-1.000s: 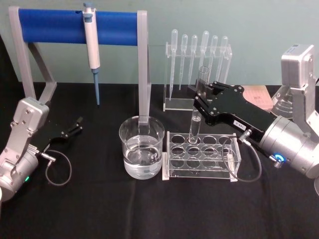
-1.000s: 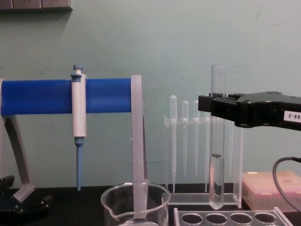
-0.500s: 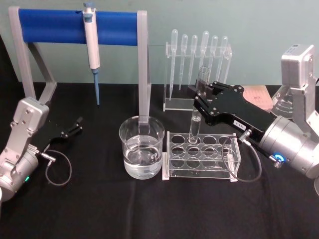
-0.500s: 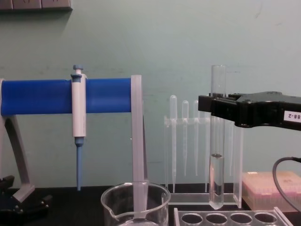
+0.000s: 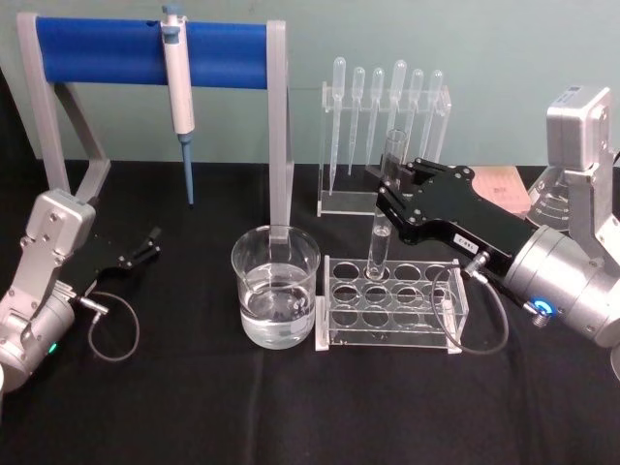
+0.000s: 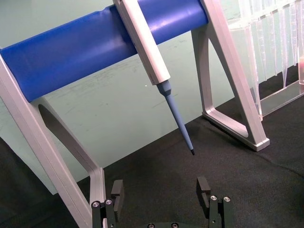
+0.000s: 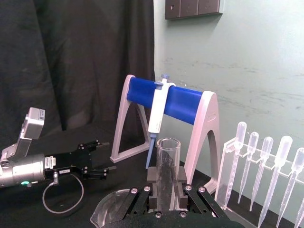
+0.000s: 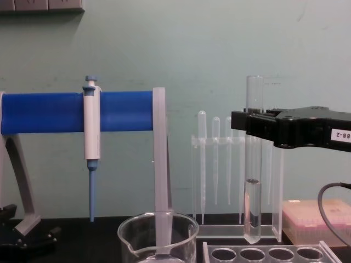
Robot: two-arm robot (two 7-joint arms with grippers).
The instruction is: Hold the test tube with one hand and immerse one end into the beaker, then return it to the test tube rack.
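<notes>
The right end effector (image 5: 387, 197), a black blocky clamp with a small white label on a silver cylindrical wrist with a blue-lit ring, reached in from the right and was closed on the test tube (image 8: 253, 208). Its fingers pinched the tube on its upper part, below the flat open rim. The tube was a long, narrow cylinder of clear glass and stood upright. A liquid line showed partway up its lower half in the chest view. Its round closed bottom hung just over the left end of the test tube rack (image 5: 392, 336), above the back row of holes (whether it had entered a hole could not be told).

The rack was a low box of clear plastic with two rows of round openings in its top plate. It sat on the black cloth of the desk (image 5: 291, 407). Just beside it, to its left, stood the beaker (image 5: 254, 291), a wide clear glass cylinder with a rolled rim, holding clear liquid in its lower part. The tube was apart from the beaker.

The left end effector (image 5: 147, 245) rested low at the left of the desk, well apart from the glassware. Its two slim black fingers were spread with nothing between them.

Behind, a white-and-blue pipettor (image 5: 177, 87) hung from a stand (image 5: 107, 48) with a smooth blue bar and grey legs. A clear holder carried a row of thin, bulb-topped plastic pipettes (image 5: 387, 97).
</notes>
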